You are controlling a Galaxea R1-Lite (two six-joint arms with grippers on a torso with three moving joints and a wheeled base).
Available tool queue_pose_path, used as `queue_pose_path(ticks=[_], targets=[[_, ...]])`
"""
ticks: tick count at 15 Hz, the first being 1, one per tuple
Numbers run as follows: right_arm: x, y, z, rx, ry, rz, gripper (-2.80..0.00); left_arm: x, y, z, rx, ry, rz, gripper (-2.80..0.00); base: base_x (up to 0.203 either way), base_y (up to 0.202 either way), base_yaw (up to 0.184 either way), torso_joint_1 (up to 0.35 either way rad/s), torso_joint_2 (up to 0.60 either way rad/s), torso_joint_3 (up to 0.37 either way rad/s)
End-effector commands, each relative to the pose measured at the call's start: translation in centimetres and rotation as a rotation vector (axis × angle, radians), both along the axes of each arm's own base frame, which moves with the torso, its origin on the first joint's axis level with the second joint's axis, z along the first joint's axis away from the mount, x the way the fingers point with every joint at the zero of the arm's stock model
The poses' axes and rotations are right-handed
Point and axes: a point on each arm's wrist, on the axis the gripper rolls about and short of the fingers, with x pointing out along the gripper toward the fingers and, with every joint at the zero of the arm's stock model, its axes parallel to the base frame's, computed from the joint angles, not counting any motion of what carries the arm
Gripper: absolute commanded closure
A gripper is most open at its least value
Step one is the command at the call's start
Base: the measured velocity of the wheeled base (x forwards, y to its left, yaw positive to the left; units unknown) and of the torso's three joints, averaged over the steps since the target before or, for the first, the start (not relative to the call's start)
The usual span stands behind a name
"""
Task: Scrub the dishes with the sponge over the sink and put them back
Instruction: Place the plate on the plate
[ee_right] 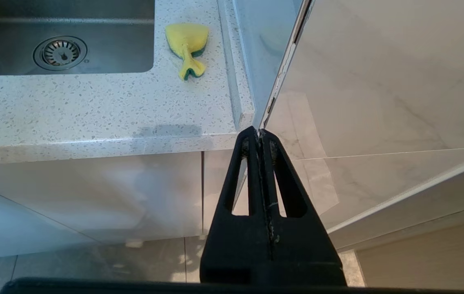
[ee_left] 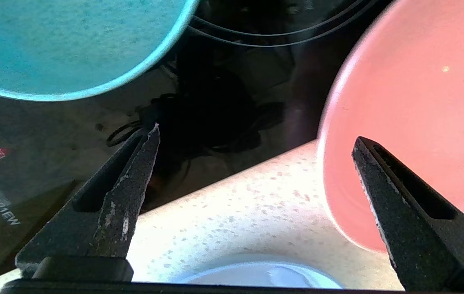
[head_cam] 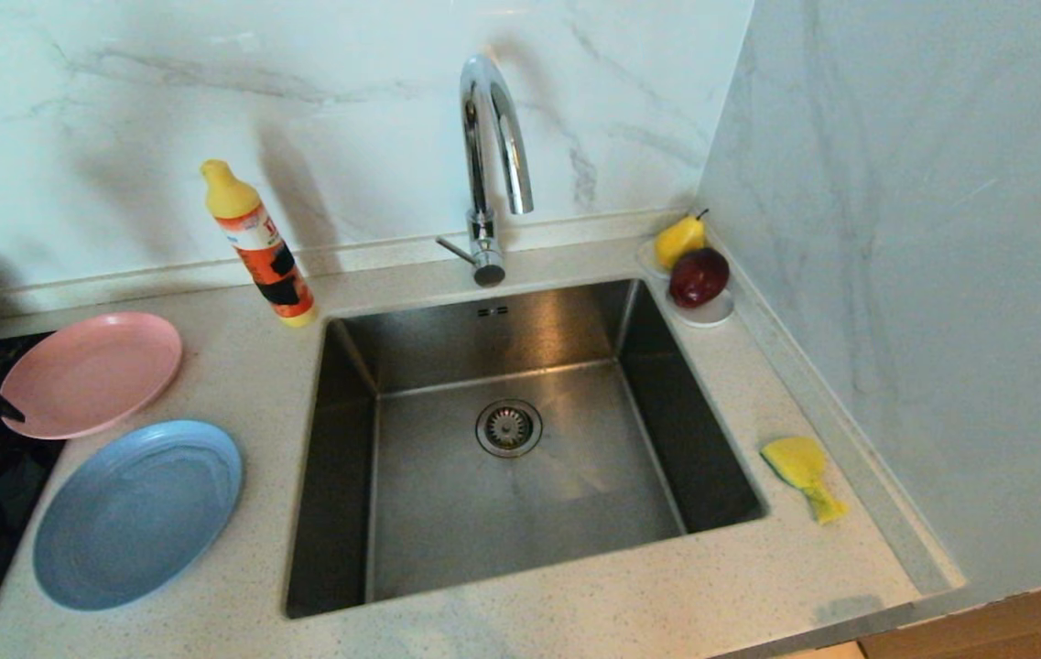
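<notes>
Black left gripper fingers, spread wide and empty, fill the lower left wrist frame between the teal bowl at upper left and the matte pink round plate at right. Stiff, light and likely slick, that plate seems best pinched at its raised rim. In the head view's lower right lies the soft yellow sponge; the right gripper hangs pressed shut, off the counter.

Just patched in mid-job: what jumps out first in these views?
The big dark steel sink fills the middle of the counter under the chrome tap. Left of it lie the pink plate and blue plate; the yellow sponge sits on the counter to the sink's right. The left hand hangs open by the pink plate's rim, and the right hand is shut, parked above the counter's edge.
</notes>
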Motion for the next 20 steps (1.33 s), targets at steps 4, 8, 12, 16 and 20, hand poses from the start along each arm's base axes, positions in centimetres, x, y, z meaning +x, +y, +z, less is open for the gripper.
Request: queue_pose_path(ticks=[4,8,12,16,20], targets=[[0.0,0.0,0.0,-0.001,0.0,0.0,0.0,1.9,0.2,-0.2,0.002,-0.021,-0.016,-2.8,0.0,0.0,0.0,0.0,0.0,0.0],[0.0,0.0,0.0,-0.001,0.0,0.0,0.0,4.2,-0.7,-0.8,-0.004,-0.01,-0.035,-2.8,0.0,0.0,0.0,0.0,0.0,0.0],[0.0,0.0,0.0,-0.001,0.0,0.0,0.0,4.8,-1.0,-0.7,-0.001,0.002,-0.034,-2.8,0.0,0.0,0.0,0.0,0.0,0.0],[0.0,0.0,0.0,-0.001,0.0,0.0,0.0,4.9,-0.8,-0.6,0.009,0.015,-0.02,-2.8,0.0,0.0,0.0,0.0,0.0,0.0],[0.0,0.0,0.0,-0.001,0.0,0.0,0.0,5.0,-0.6,-0.4,0.018,0.004,-0.016,-2.8,0.0,0.0,0.0,0.0,0.0,0.0]])
